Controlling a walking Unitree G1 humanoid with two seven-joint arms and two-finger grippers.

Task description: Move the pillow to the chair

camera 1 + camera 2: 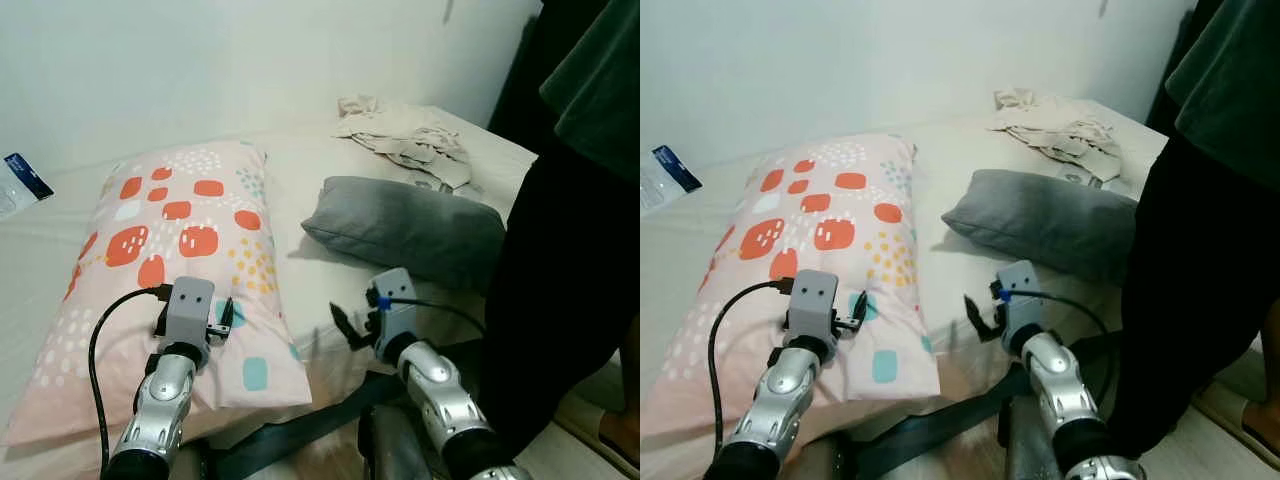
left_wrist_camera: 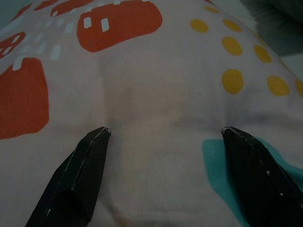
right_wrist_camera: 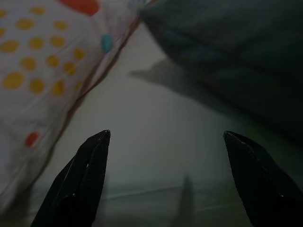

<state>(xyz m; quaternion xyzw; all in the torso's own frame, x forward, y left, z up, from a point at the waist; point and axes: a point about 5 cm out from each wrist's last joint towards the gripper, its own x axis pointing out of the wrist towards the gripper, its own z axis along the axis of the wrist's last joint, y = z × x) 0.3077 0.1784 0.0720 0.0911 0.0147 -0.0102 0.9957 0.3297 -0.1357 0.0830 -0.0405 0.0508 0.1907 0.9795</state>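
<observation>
The pillow (image 1: 175, 270), pink with orange blocks, yellow dots and teal squares, lies flat on the bed (image 1: 290, 160) on the robot's left side, its near edge close to the mattress edge. The left claw (image 2: 165, 137) hovers over the near part of the pillow with its two black fingers (image 2: 78, 175) spread wide, the tips just above the fabric; whether they touch it cannot be told. In the head views the wrist housing covers most of these fingers. The right claw (image 3: 165, 137) is also spread open, holding nothing, above the bare sheet in the gap between the pink pillow and a grey pillow (image 1: 410, 228). The grey pillow lies to the right, near but apart from the pink one, its right end hidden behind a person (image 1: 575, 250) in dark clothes who stands at the bed's right side and is cut off by the frame. A crumpled beige cloth (image 1: 405, 135) sits beyond the grey pillow. A blue and white packet (image 1: 20, 182) is cut off at the left edge. Both wrist views are dim.
</observation>
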